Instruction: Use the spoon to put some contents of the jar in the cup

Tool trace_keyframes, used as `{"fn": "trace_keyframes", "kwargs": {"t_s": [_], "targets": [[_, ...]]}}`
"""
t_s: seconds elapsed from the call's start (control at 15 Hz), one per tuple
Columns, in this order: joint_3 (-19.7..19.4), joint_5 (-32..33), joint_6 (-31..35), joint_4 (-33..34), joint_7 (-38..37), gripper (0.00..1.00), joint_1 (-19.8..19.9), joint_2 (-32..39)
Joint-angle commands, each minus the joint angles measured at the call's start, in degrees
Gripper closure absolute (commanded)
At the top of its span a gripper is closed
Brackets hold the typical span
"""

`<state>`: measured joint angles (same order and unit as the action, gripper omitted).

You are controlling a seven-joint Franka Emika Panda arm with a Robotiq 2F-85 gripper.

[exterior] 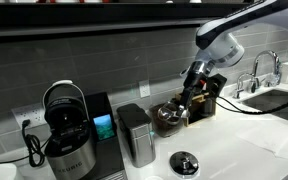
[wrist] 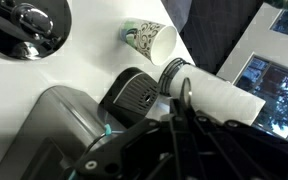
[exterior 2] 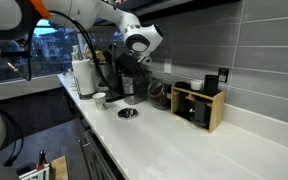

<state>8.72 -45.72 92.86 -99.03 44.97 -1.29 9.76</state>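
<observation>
The tool (exterior: 191, 88) hung just above the jar (exterior: 167, 118), at the back of the counter (exterior: 254, 150). It looked dark in every view, but it was narrow and most likely held something. The spoon could be seen in the wrist view, at the tips of the tool.

The jar sat between a grey canister (exterior: 136, 135) and a wooden box (exterior: 206, 100), very near both. The cup (exterior: 185, 163) stood past the canister, closer to the front edge of the counter and apart from the jar. A coffee machine (exterior: 69, 130) stood past the canister.

The spot was tight. The tool could bump the box or push the round glass jar, and the jar could tip over. If the spoon was held loosely, it could tilt or slip. Then the brown stuff would fall on the white counter on the way to the cup. The cup was low, so a scoop tipped out from too high could miss it.
</observation>
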Motion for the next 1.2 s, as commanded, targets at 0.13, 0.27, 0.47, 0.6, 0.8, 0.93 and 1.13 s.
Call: {"fn": "trace_keyframes", "kwargs": {"t_s": [0.13,0.27,0.47,0.6,0.8,0.93,1.13], "targets": [[0.76,-0.19,0.08,-7.13,6.05,0.99,-3.5,-4.74],[1.19,-0.08,-0.44,-8.34,7.73,0.99,-4.64,-5.32],[1.94,0.31,-1.92,-9.46,9.86,0.99,-6.16,-5.71],[2.49,0.62,-2.3,-9.99,9.81,0.99,-7.22,-5.69],[3.13,0.85,-1.83,-10.18,9.58,0.99,-8.42,-5.36],[2.92,0.34,-1.82,-8.66,8.42,0.96,-8.5,-4.09],[2.77,0.34,-1.82,-8.64,8.4,0.96,-8.39,-4.07]]}}
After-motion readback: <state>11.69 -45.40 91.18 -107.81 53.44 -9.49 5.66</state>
